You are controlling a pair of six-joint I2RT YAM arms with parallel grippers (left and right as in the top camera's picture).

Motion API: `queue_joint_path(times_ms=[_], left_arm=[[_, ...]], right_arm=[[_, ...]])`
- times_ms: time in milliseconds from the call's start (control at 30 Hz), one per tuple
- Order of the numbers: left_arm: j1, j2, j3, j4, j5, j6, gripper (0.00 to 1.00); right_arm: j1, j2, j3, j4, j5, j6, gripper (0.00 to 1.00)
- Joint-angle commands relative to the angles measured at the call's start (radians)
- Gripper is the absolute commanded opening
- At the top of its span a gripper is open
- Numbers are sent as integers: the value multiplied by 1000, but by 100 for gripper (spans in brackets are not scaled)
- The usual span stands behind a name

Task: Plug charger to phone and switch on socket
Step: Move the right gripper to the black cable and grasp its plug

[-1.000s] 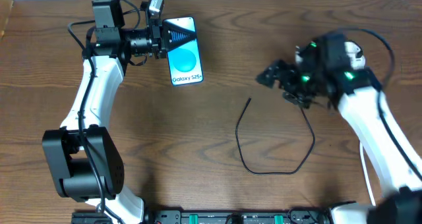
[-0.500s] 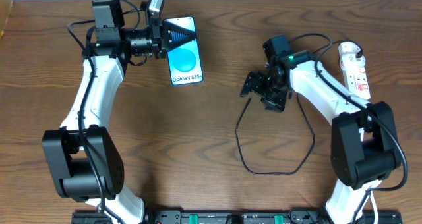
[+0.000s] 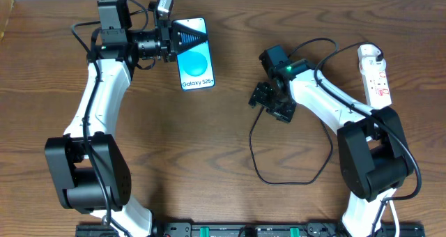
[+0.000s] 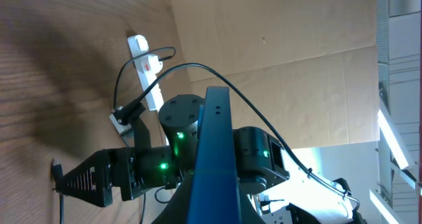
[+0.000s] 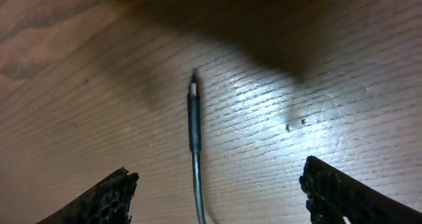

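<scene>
The phone (image 3: 196,59) is held up at the back left, its light blue screen up with "Galaxy S25+" text. My left gripper (image 3: 174,39) is shut on its far end; in the left wrist view the phone shows as a blue edge (image 4: 214,151). The charger's black cable (image 3: 255,160) loops across the middle of the table, its plug tip (image 3: 263,106) lying loose. My right gripper (image 3: 263,97) is open over that tip. In the right wrist view the tip (image 5: 193,87) lies on the wood between the spread fingers (image 5: 224,197). The socket strip (image 3: 375,73) lies at the far right. The adapter shows in the left wrist view.
The right arm reaches left over the cable's upper right part. The socket's white cord runs down the right edge. The strip also shows in the left wrist view (image 4: 146,64), with cardboard walls behind. A black rail (image 3: 251,230) runs along the front edge.
My right arm has swung left from beside the socket, and its open gripper now sits over the cable's plug tip. The left gripper and the phone have not moved.
</scene>
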Motion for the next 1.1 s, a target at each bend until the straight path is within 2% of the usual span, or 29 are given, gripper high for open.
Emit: queue_joint_path(times_ms=[0,267,533,733,833,1067], left_arm=[[5,-32,-2,2,34,18,8],[5,-32,-2,2,34,18,7],[5,-32,-2,2,35,18,7],[5,-32,-2,2,35,18,7],[5,-32,-2,2,35,18,7],[5,-32,-2,2,34,18,7]], right_arm=[[5,9,21,-3,42,26,77],[13,9,21,-8,63,45,71],[66,9,21,8,137,79,70],[67,10,21,3,163,95,62],[67,11,19,3,172,98,62],[72,80,19,16,163,109,59]])
